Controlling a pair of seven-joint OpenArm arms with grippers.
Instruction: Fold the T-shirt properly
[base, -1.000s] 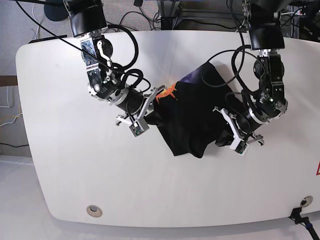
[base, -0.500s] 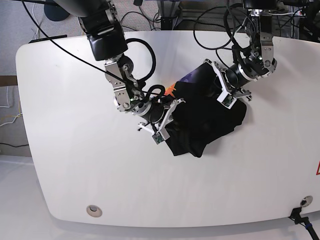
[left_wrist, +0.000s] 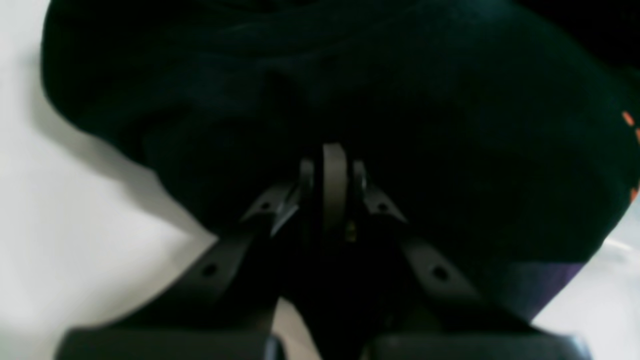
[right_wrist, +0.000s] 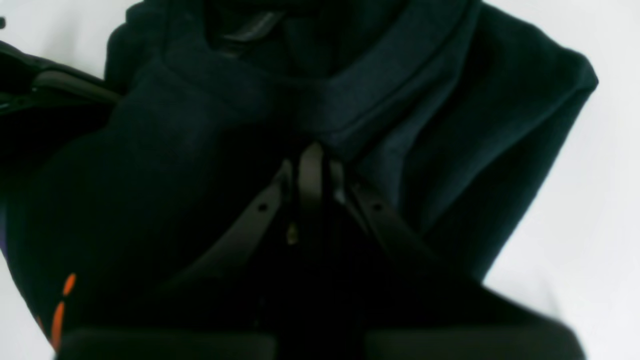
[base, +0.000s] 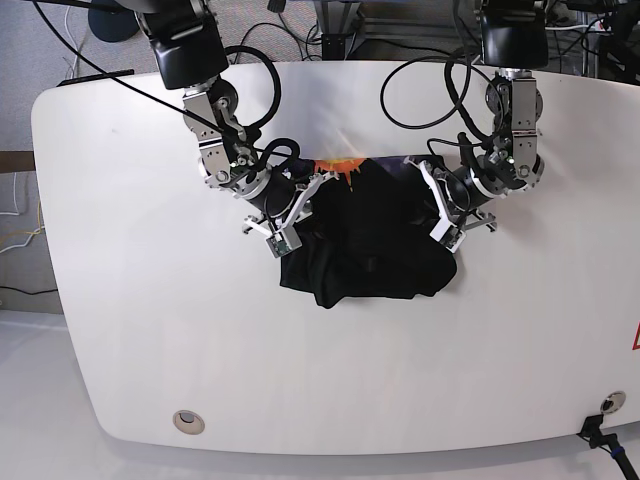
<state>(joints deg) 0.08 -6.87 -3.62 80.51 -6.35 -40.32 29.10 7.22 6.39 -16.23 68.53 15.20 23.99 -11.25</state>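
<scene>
The left gripper (left_wrist: 332, 172), a black two-fingered claw seen at the centre of the left wrist view, has its fingers pressed flat together over the large black short-sleeved cloth T-shirt (left_wrist: 350, 95), with nothing between them. In the base view this gripper (base: 437, 205) sits right of centre, at the right edge of the garment. The right gripper (right_wrist: 311, 167), at the centre of the right wrist view, is likewise closed tight, its fingers over dark cloth just below a ribbed band of the shirt. In the base view it (base: 303, 205) is left of centre, at the garment's left edge.

The T-shirt (base: 365, 240) lies between the two grippers in the middle of the base view, bunched into a rumpled, roughly shield-shaped mass on the white rounded table (base: 150, 330). Along its upper edge, between the arms, a bit of the orange-and-purple print (base: 340, 167) shows. Specks of orange also appear at the right edge of the left wrist view and at the lower left of the right wrist view.

Both arms reach down from the top of the base view, with black cables looping around them. A small round metal fitting (base: 187, 421) sits in the table near the lower left.
</scene>
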